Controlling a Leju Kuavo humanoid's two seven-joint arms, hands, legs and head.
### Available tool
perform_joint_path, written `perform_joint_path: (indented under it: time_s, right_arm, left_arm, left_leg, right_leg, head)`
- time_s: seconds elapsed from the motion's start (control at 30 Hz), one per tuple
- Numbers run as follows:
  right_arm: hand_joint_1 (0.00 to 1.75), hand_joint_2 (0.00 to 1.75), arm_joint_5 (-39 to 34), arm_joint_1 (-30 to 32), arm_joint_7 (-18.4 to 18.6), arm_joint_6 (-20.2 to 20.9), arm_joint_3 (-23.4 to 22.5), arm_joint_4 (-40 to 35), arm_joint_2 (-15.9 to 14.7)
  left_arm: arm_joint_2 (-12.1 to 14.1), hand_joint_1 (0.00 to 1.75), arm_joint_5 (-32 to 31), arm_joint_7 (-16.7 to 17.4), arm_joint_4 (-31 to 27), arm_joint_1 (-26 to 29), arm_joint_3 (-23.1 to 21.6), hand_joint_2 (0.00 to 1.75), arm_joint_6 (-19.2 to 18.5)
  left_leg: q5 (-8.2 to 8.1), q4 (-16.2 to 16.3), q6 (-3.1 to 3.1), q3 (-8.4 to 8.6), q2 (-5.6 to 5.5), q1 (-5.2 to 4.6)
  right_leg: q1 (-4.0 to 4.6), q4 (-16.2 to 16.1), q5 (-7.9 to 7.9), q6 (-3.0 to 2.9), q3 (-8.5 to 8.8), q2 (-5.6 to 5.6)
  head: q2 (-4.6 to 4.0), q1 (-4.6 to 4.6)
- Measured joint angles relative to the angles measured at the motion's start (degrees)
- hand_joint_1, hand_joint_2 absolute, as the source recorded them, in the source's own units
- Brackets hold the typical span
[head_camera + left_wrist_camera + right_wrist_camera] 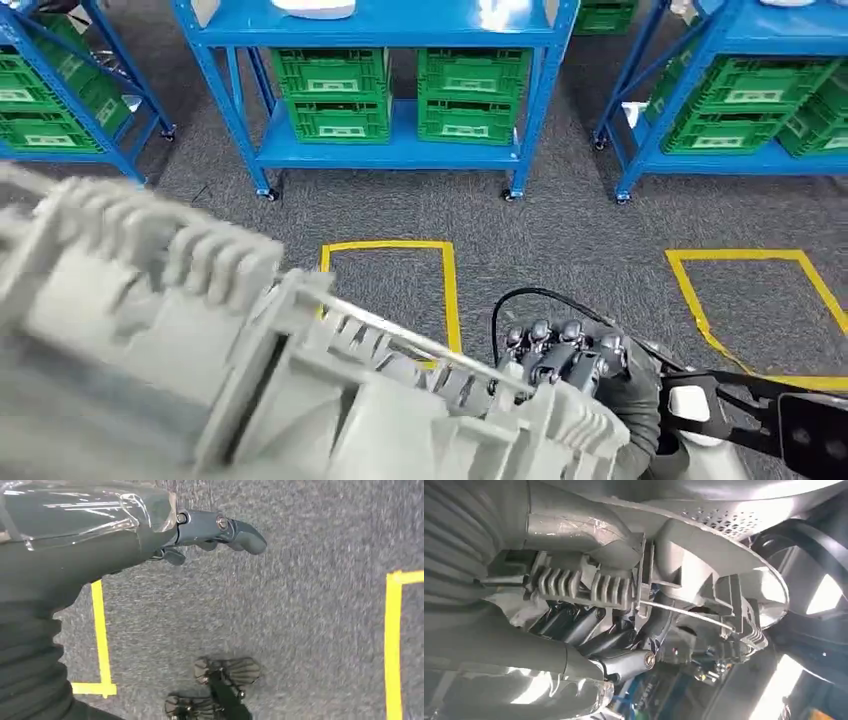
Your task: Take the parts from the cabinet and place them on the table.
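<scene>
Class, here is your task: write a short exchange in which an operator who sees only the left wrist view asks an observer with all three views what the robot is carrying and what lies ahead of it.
Operator: I see my left hand over carpet. Is the other hand holding anything?
Observer: Yes. In the head view the right hand grips the edge of a big grey part.
Operator: What stands ahead?
Observer: Blue shelves holding green crates.
</scene>
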Motion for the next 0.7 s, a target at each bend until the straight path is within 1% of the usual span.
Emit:
perform_joint_path:
  time_s: [0.03, 0.07, 0.1, 0.13, 0.17, 0.2, 0.23, 0.27, 0.3, 0.33, 0.37, 0.4, 0.43, 0.47, 0.5, 0.53, 0.57, 0.6, 0.63, 0.67, 0.7]
  right_arm:
    - [1.73, 1.75, 0.0, 0.3, -0.2, 0.0, -0.3, 0.0, 0.0]
    - [1.73, 1.75, 0.0, 0.4, -0.3, 0.0, -0.6, 0.1, 0.0]
    - [1.73, 1.75, 0.0, 0.6, -0.5, 0.0, -0.8, 0.2, 0.0]
    - [1.73, 1.75, 0.1, 0.8, -0.5, 0.0, -1.0, 0.3, 0.0]
    - [1.73, 1.75, 0.1, 1.0, -0.5, 0.0, -1.1, 0.3, 0.0]
    - [1.73, 1.75, 0.1, 1.2, -0.5, 0.0, -1.2, 0.3, 0.0]
    - [1.73, 1.75, 0.1, 1.4, -0.5, 0.0, -1.3, 0.4, 0.0]
    - [1.73, 1.75, 0.1, 1.5, -0.5, 0.0, -1.4, 0.4, 0.0]
    - [1.73, 1.75, 0.2, 1.7, -0.6, 0.0, -1.5, 0.5, 0.0]
    - [1.73, 1.75, 0.3, 1.8, -0.7, 0.0, -1.5, 0.5, 0.0]
    - [1.73, 1.75, 0.3, 1.9, -0.9, 0.1, -1.7, 0.5, 0.1]
    - [1.73, 1.75, 0.4, 2.0, -1.1, 0.1, -1.9, 0.4, 0.2]
    - [1.73, 1.75, 0.4, 2.1, -1.3, 0.2, -2.1, 0.5, 0.2]
    - [1.73, 1.75, 0.4, 2.1, -1.4, 0.4, -2.2, 0.5, 0.3]
    - [1.73, 1.75, 0.4, 2.1, -1.4, 0.6, -2.2, 0.5, 0.4]
    - [1.73, 1.75, 0.3, 2.2, -1.5, 0.6, -2.3, 0.6, 0.5]
    - [1.73, 1.75, 0.1, 2.3, -1.3, 0.6, -2.5, 0.7, 0.5]
    - [1.73, 1.75, -0.4, 2.3, -1.0, 0.5, -2.6, 0.8, 0.5]
    - [1.73, 1.75, -0.9, 2.4, -0.3, 0.3, -2.8, 0.8, 0.6]
    - [1.73, 1.75, -1.3, 2.5, 0.2, 0.1, -3.0, 0.9, 0.6]
    - [1.73, 1.75, -1.6, 2.7, 0.5, 0.0, -3.1, 1.0, 0.6]
  left_arm:
    - [0.0, 0.0, -0.2, 0.0, -0.1, 0.0, 0.4, 1.75, 0.0]
    - [0.0, 0.0, -0.5, -0.1, -0.3, 0.0, 0.7, 1.75, 0.0]
    - [0.0, 0.0, -0.7, -0.1, -0.3, 0.1, 0.8, 1.75, 0.0]
    - [0.0, 0.0, -0.7, -0.1, -0.3, 0.1, 0.9, 1.75, 0.0]
    - [0.2, 0.0, -0.7, -0.1, -0.3, 0.1, 1.1, 1.75, 0.0]
    - [0.2, 0.0, -0.7, -0.1, -0.3, 0.1, 1.2, 1.75, 0.0]
    - [0.2, 0.0, -0.7, -0.1, -0.3, 0.0, 1.2, 1.75, 0.0]
    - [0.2, 0.0, -0.7, -0.1, -0.3, 0.0, 1.3, 1.75, -0.1]
    - [0.2, 0.0, -0.7, -0.1, -0.3, 0.0, 1.3, 1.75, -0.2]
    - [0.2, 0.0, -0.8, -0.1, -0.5, -0.1, 1.4, 1.75, -0.3]
    - [0.2, 0.0, -0.9, -0.1, -0.9, -0.1, 1.4, 1.75, -0.5]
    - [0.2, 0.0, -1.0, -0.1, -1.1, -0.3, 1.5, 1.75, -0.7]
    - [0.3, 0.0, -1.1, -0.1, -1.5, -0.3, 1.7, 1.75, -1.0]
    - [0.3, 0.0, -1.2, -0.1, -1.8, -0.5, 1.9, 1.75, -1.2]
    - [0.3, 0.0, -1.2, -0.1, -2.1, -0.5, 2.1, 1.75, -1.4]
    - [0.3, 0.0, -1.5, -0.1, -2.4, -0.5, 2.3, 1.75, -1.7]
    - [0.3, 0.0, -1.7, -0.1, -2.8, -0.5, 2.6, 1.75, -1.9]
    - [0.3, 0.0, -1.9, -0.2, -3.1, -0.7, 2.7, 1.75, -2.1]
    - [0.4, 0.0, -2.0, -0.4, -3.4, -0.8, 2.7, 1.75, -2.4]
    - [0.4, 0.0, -2.2, -0.5, -3.7, -0.8, 2.8, 1.75, -2.4]
    - [0.4, 0.0, -2.4, -0.5, -3.8, -0.8, 2.9, 1.75, -2.5]
  left_leg:
    - [0.58, -0.1, -0.37, -0.16, -0.15, -0.32]
    - [-0.93, 0.4, -0.71, -0.84, -0.35, -0.01]
    - [-4.33, 2.7, -1.16, -1.69, -0.35, 0.26]
    - [-8.21, 6.8, -1.68, -2.77, -0.33, 0.67]
    - [-11.32, 11.6, -2.07, -3.97, -0.32, 1.01]
    - [-13.15, 16.0, -2.39, -4.77, -0.32, 1.23]
    - [-13.12, 19.2, -2.69, -4.86, -0.32, 1.48]
    - [-11.67, 19.4, -2.87, -3.7, -0.31, 1.78]
    - [-9.8, 17.2, -2.95, -1.36, -0.3, 2.02]
    - [-8.22, 13.0, -3.0, 2.12, -0.31, 2.16]
    - [-7.84, 7.6, -3.01, 6.24, -0.33, 2.29]
    - [-10.41, 3.1, -3.03, 9.17, -0.54, 2.09]
    - [-10.81, 0.8, -2.64, 10.33, -0.74, 1.79]
    - [-10.77, 0.8, -2.37, 10.01, -0.72, 1.66]
    - [-10.61, 0.8, -2.09, 9.68, -0.71, 1.39]
    - [-10.1, 0.8, -1.43, 9.27, -0.66, 1.2]
    - [-9.25, 0.0, -0.58, 8.54, -0.38, 1.59]
    - [-8.49, 0.1, 0.1, 8.0, -0.16, 1.46]
    - [-7.75, 0.1, 0.49, 7.09, -0.14, 1.37]
    - [-7.05, 0.1, 0.6, 6.18, -0.14, 1.2]
    - [-6.33, 0.2, 0.71, 5.29, -0.13, 0.93]
  right_leg:
    - [-0.39, -0.3, 0.76, -0.53, -0.54, -0.03]
    - [-0.85, -0.3, 1.44, -0.8, -1.02, -0.42]
    - [-0.92, -0.3, 2.1, -1.5, -1.69, -0.34]
    - [-0.92, -0.2, 2.76, -1.51, -2.46, -0.39]
    - [-0.91, -0.1, 3.42, -1.5, -3.22, -0.4]
    - [-0.92, 0.1, 4.02, -1.38, -3.82, -0.41]
    - [-0.96, 0.6, 4.56, -1.21, -4.92, -0.4]
    - [-1.04, 1.0, 4.98, -1.01, -5.97, -0.41]
    - [-1.12, 1.6, 5.24, -0.74, -6.97, -0.4]
    - [-1.23, 2.2, 5.51, -0.64, -7.84, -0.38]
    - [-1.29, 2.7, 5.71, -0.33, -8.45, -0.35]
    - [-1.12, 3.0, 6.01, 0.12, -8.99, -0.34]
    - [-1.04, 3.1, 6.39, 0.64, -9.2, -0.39]
    - [-1.06, 3.0, 6.99, 1.04, -9.41, -0.49]
    - [-1.28, 3.0, 7.47, 1.45, -9.74, -0.5]
    - [-1.38, 2.8, 8.05, 1.92, -9.91, -0.47]
    - [-1.39, 3.1, 7.71, 2.09, -10.38, -0.46]
    - [-1.48, 4.7, 5.42, 1.5, -11.46, -0.28]
    - [-1.46, 8.1, 2.26, 0.81, -12.7, -0.22]
    - [-1.44, 12.7, -0.83, 0.42, -13.92, -0.16]
    - [-1.43, 17.2, -3.14, 0.3, -14.9, -0.13]
  head:
    - [0.0, -0.07]
    - [0.0, 0.18]
    - [0.0, -0.11]
    - [0.0, -0.42]
    - [0.0, -0.31]
    - [0.0, -0.39]
    - [0.0, -0.42]
    - [0.0, -0.44]
    - [0.0, -0.44]
    - [0.0, -0.42]
    - [0.0, -0.46]
    - [0.0, -0.5]
    - [0.0, -0.35]
    - [0.0, -0.35]
    - [0.0, -0.42]
    - [0.0, -0.37]
    - [0.0, -0.33]
    - [0.0, -0.28]
    - [0.0, -0.09]
    - [0.0, 0.04]
    - [0.0, 0.07]
